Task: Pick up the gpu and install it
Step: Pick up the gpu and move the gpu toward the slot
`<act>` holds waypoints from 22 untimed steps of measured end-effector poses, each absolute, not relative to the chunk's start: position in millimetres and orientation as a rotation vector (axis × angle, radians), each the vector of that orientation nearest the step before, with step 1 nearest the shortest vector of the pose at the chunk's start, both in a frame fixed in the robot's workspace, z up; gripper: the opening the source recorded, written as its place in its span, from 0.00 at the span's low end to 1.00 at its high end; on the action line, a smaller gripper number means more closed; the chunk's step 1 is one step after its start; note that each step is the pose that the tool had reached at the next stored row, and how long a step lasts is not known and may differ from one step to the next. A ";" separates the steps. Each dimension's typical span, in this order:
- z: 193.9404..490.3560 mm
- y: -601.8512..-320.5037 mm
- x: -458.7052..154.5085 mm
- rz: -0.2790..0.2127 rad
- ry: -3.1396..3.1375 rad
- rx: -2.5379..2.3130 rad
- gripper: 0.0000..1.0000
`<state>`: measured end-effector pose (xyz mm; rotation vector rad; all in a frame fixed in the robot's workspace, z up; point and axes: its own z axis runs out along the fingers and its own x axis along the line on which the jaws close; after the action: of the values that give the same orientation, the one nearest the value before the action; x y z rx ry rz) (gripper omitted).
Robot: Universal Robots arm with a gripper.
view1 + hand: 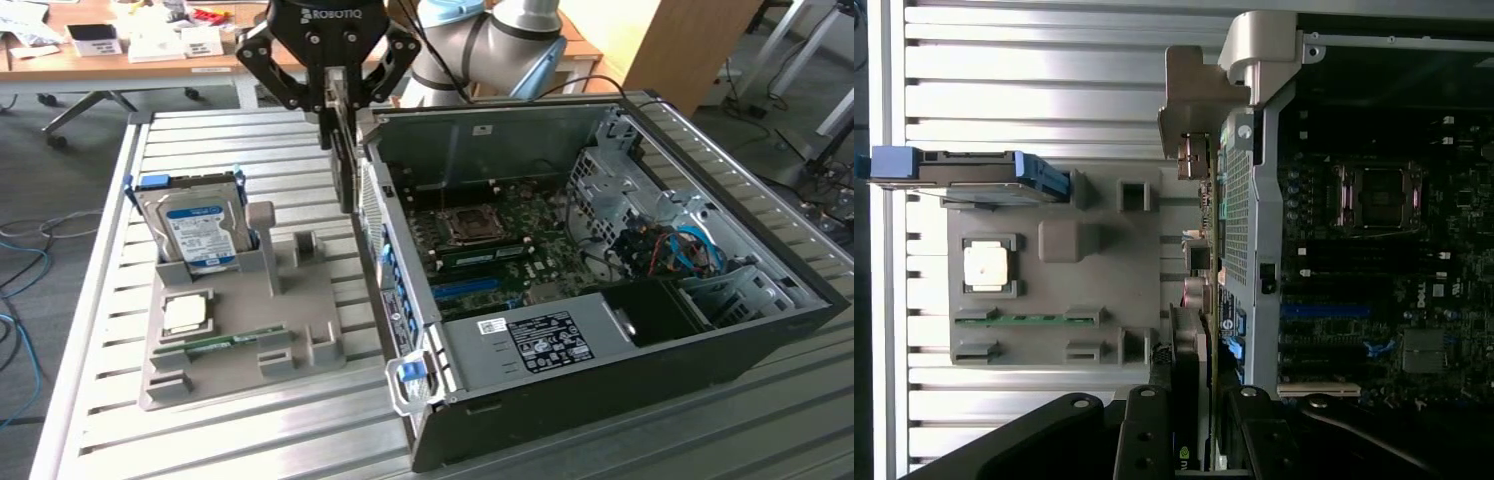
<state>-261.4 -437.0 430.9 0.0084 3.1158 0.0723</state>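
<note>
I held my gripper (334,100) partly closed on the gpu (346,165), upright at the exterior view's left wall of the computer case (601,400), edge-down for slotting in.

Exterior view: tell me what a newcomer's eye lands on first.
First the open case, lying on its side with its motherboard bared, on the exterior view's right. Next the gripper at the top, above the case's wall on that view's left, clamped on the gpu, which hangs upright on edge. Then the hard drive with its blue label, standing in the grey holder on the exterior view's left.
</note>
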 end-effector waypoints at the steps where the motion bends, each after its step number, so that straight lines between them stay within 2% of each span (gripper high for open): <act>1: 431.0 -437.0 -259.8 0.072 3.116 0.008 0.27; 22: 430.9 -436.8 -222.5 0.075 3.116 0.009 0.27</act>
<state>-222.5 -436.8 430.9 0.0086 3.1157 0.0747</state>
